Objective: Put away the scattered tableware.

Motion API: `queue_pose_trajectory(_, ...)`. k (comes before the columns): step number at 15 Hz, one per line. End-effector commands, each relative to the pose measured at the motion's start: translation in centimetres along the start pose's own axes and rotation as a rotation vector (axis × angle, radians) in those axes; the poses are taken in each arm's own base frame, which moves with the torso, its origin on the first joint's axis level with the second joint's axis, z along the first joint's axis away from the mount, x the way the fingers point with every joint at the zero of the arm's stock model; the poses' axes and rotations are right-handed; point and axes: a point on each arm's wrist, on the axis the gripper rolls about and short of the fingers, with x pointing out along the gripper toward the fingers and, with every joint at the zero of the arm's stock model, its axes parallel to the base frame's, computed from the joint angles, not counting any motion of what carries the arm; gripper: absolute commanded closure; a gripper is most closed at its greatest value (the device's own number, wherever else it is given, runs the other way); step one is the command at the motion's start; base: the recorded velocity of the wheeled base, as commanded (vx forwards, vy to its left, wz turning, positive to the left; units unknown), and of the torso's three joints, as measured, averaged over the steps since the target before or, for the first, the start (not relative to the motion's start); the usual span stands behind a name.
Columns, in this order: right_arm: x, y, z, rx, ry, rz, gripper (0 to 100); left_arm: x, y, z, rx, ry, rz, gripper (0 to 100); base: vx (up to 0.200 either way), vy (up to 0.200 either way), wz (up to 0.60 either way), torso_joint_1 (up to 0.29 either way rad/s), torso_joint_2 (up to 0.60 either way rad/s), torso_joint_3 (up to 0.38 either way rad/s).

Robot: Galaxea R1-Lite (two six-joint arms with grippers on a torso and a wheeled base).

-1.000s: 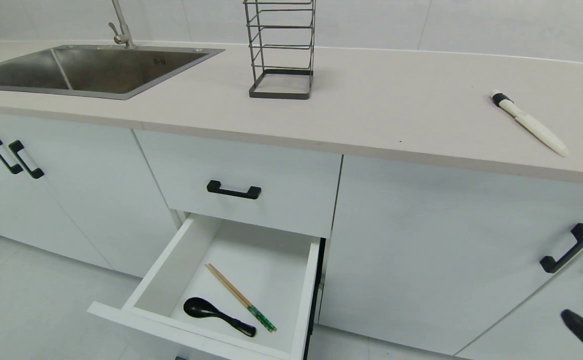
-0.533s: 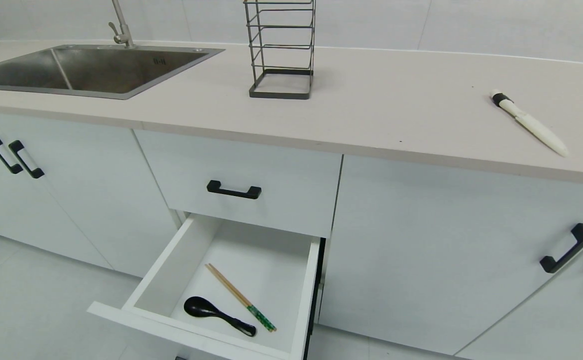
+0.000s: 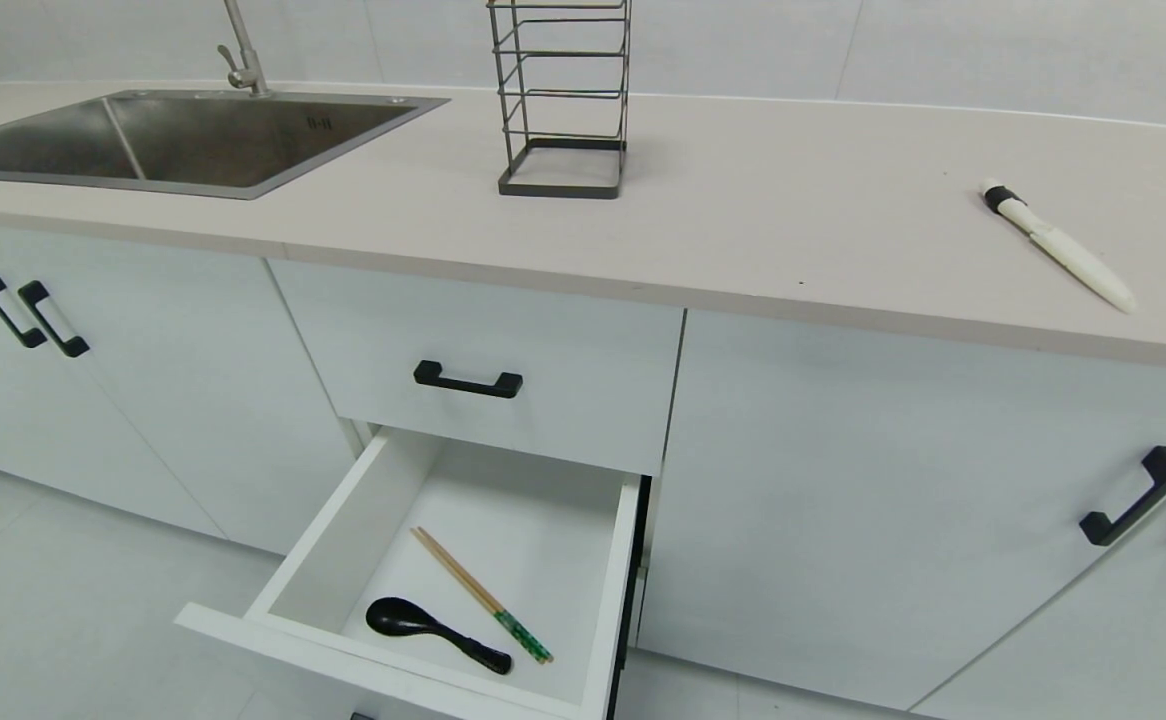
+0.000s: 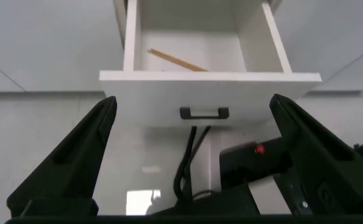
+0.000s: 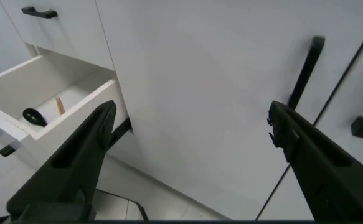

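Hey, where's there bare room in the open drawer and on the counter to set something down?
Open white drawer: bare along the back wall and right of the green-tipped wooden chopsticks; crowded at the front by the black spoon. Beige countertop: free between the black wire rack and the white knife.

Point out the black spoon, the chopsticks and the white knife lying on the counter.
black spoon (image 3: 435,633): head view, on the middle of its handle.
chopsticks (image 3: 481,595): head view, at mid-length of the pair.
white knife (image 3: 1059,246): head view, on the middle of its white body.
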Motion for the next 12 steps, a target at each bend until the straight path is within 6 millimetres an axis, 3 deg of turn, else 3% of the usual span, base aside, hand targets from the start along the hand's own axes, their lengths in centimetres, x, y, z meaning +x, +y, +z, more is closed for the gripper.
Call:
queue_pose_trajectory(1,-0.2,0.0,-0.3,0.024,-0.008,-0.007,0,3.4,0.6,1.0,-0.018,0.231,-0.032,0,0.0,0.0,0.0,0.0,0.0,0.0)
queue_pose_trajectory(4,-0.2,-0.3,-0.9,0.029,0.044,-0.127,0,5.0,0.8,1.2,-0.027,0.337,-0.036,0,0.0,0.0,0.0,0.0,0.0,0.0)
queue_pose_trajectory(7,-0.7,0.0,-1.1,-0.005,-0.015,-0.23,0,6.6,1.1,0.5,-0.013,0.462,-0.044,0,0.0,0.0,0.0,0.0,0.0,0.0)
queue_pose_trajectory(12,-0.9,-0.1,-1.8,-0.055,0.03,-0.239,0,9.5,1.4,0.1,-0.009,0.642,-0.071,0,0.0,0.0,0.0,0.0,0.0,0.0)
